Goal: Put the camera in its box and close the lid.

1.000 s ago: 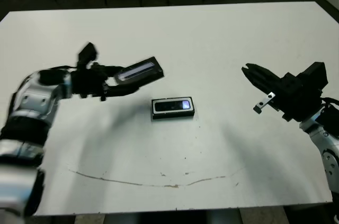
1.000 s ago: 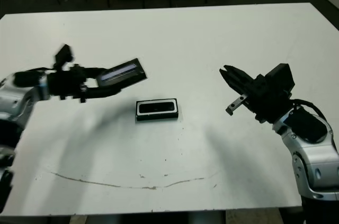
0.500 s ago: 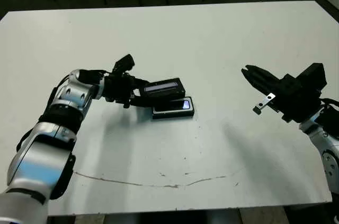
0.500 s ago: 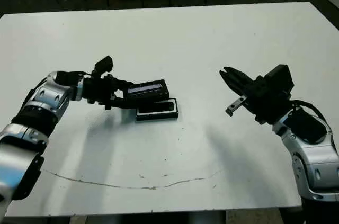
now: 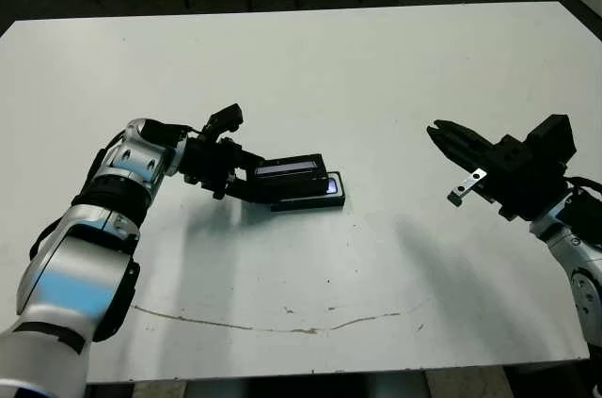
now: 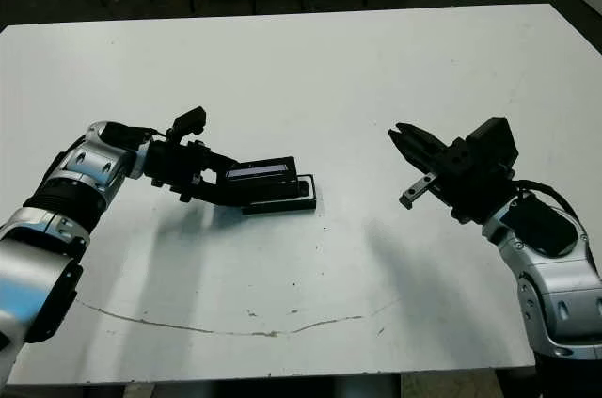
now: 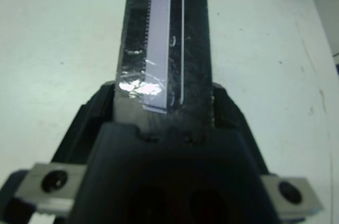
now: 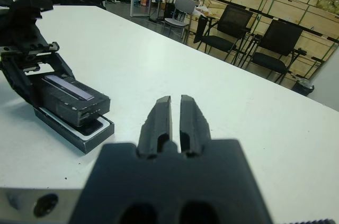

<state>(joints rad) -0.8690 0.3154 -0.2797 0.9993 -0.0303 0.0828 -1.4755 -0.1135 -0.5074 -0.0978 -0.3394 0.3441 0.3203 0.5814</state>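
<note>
The lid [image 5: 290,172], a flat black slab with a long glossy grey strip along its face, sits low over the box [image 5: 331,199] near the middle of the white table [image 5: 376,78], covering most of it and lying slightly tilted rather than flush. In the right wrist view the box's white lining shows at its uncovered end, and the camera [image 5: 330,185] lies inside it, with only a sliver of its bluish screen peeking out past the lid's edge. Whether the lid already touches the box rim is hard to tell from these angles. The left gripper [image 5: 246,180] has its two black fingers clamped on the lid's near end, one on each long side, as the left wrist view shows. The right gripper [image 5: 439,134] hangs above the table well apart on the right, its fingers [image 8: 161,118] pressed nearly together and holding nothing. Black chairs [image 8: 278,38] stand beyond the table's far edge.
</note>
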